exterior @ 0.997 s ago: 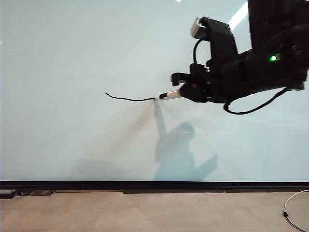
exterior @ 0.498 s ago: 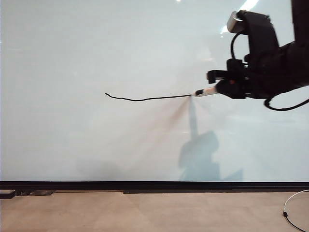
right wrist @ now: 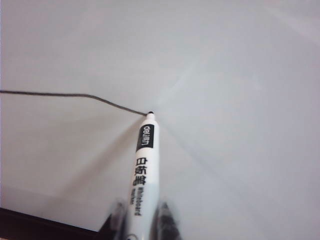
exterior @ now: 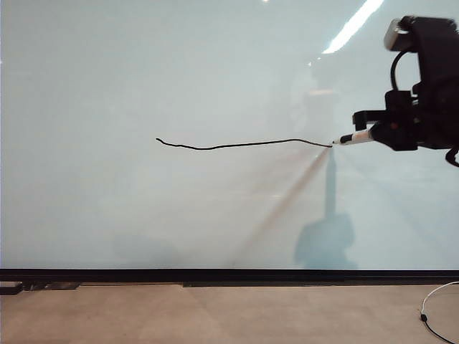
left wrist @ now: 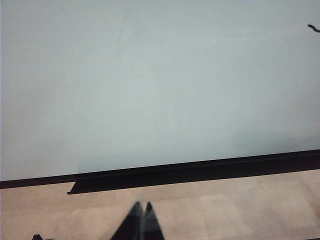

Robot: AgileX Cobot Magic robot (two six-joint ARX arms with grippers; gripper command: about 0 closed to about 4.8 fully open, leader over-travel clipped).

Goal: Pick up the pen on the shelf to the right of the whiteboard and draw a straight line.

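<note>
My right gripper [exterior: 384, 135] holds the pen [exterior: 354, 138] level against the whiteboard [exterior: 179, 72], its jaws clamped narrow on the white barrel. The pen's small dark tip touches the board at the right-hand end of the straight line [exterior: 244, 145], a thin black stroke that runs slightly wavy and roughly horizontal across the middle of the board. The line's right end lies well toward the board's right side, with the arm's black body and its looping cable just beyond it at the edge of the exterior view. My arm's shadow falls on the board below the tip, above the board's black strip [exterior: 229, 274].

From my right wrist, the pen [right wrist: 142, 165] stands out from between my fingers [right wrist: 169, 220], black lettering down its white barrel and a dark band near the tip, which sits on the end of the stroke [right wrist: 65, 95].

My left gripper [left wrist: 140, 207] hangs over the beige floor [left wrist: 225, 205], near the board's black strip [left wrist: 200, 170]; its dark fingertips [left wrist: 150, 217] meet at a point, holding nothing. The far end of the stroke [left wrist: 313, 28] shows on the whiteboard [left wrist: 150, 75] at the edge of that view. A white cable [exterior: 434, 297] lies on the floor [exterior: 215, 315] below the board's right end.
</note>
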